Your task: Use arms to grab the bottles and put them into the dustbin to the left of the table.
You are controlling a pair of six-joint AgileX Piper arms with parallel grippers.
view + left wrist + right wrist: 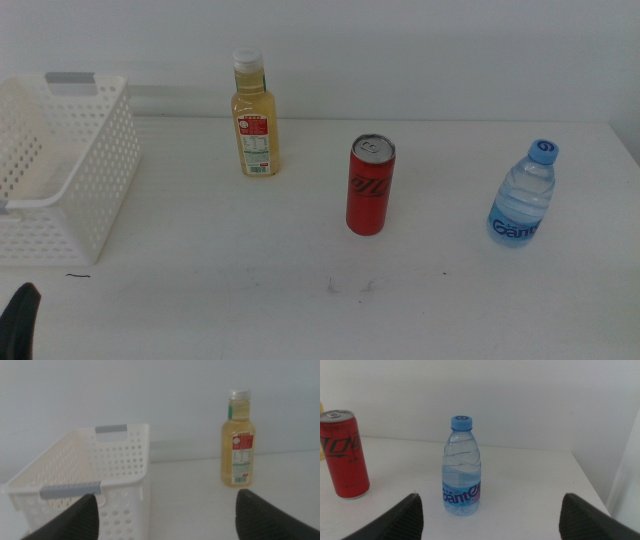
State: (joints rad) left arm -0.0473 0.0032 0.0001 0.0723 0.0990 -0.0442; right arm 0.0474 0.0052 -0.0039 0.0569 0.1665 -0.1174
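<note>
Nothing binned yet, by the look of it. All 3 containers stand upright on the table [200, 300], none inside the dustbin [95, 190], which sits at the table's left w/ its visible interior bare.

- Yellow-liquid bottle [255, 118]: white cap on, nearest the dustbin, toward the back wall. Not touching the basket; clear gap between.
- Red can [370, 186]: mid-table, well apart from both others.
- Water bottle [524, 196]: blue cap, blue label, far right, near the table's right edge.

Left gripper [170, 520]: jaws wide apart, holding nothing. Wrist cam looks over the dustbin's near corner w/ the yellow-liquid bottle beyond. In the middle view only a dark tip shows at the bottom-left corner, so the arm is raised & back, not at any bottle.

Right gripper [490, 520]: jaws also spread wide, empty. Water bottle sits roughly centred between them but some way ahead, no contact. Red can off to one side in that view. Arm itself not in the middle view.

Judgement: task at the start, 0 of 3 done. Left: approach, grasp, carry, drop ×3. Right arm seems lined up for the water bottle, left for the yellow one; the can is open to either.
</note>
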